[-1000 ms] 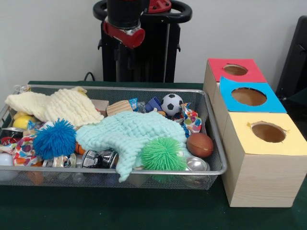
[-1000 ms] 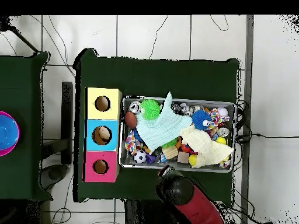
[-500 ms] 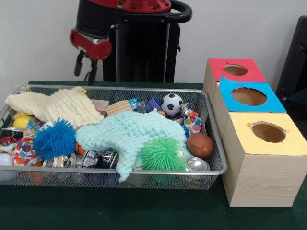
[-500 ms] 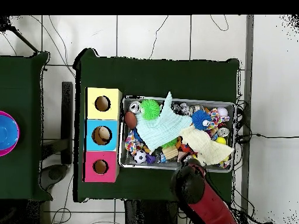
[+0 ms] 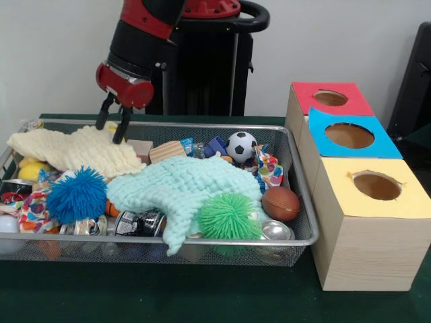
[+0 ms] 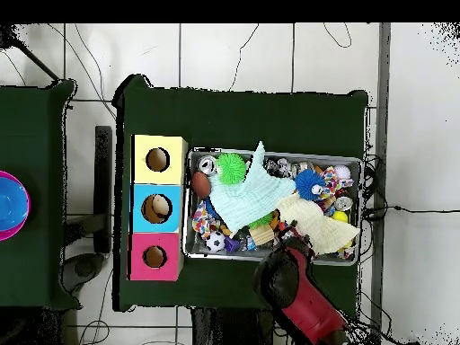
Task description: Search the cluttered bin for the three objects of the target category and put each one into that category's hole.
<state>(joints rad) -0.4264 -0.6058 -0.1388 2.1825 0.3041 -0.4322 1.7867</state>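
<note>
Over the far-left corner of the silver wire-mesh bin (image 5: pixel 296 195), the red and black gripper (image 5: pixel 112 126) hangs with fingers apart, right above the pale yellow knitted cloth (image 5: pixel 81 149). Target category's anyone's guess, so I'd pinch that cloth at one edge and peel it away from whatever it hides.

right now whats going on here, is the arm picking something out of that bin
Not yet. The gripper is open and empty, poised over the pale yellow cloth at one end of the wire bin. The bin is full of clutter: a mint cloth, blue and green spiky balls, a small soccer ball and a brown ball. Beside it stand three boxes with holes, topped red, blue and yellow.
</note>
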